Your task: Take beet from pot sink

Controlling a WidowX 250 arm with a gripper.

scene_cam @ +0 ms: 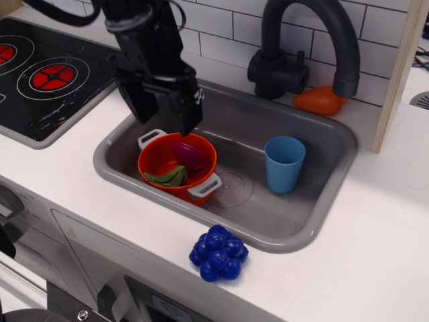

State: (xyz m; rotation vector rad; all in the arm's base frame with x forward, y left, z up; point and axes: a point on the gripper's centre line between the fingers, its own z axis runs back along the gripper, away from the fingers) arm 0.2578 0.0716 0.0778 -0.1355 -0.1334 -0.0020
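blue cup (284, 163) upright | grapes (218, 253) on counter | orange toy (320, 100) behind faucet (305, 47)

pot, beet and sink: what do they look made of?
Pot: smooth orange moulded plastic, slight sheen, with light grey loop handles.
Beet: glossy magenta body, likely plastic or rubber; the green leaves lie limp and look matte, possibly fabric or felt, hard to tell.
Sink: grey plastic basin, satin finish with soft highlights and rounded moulded corners, not metal by the look.
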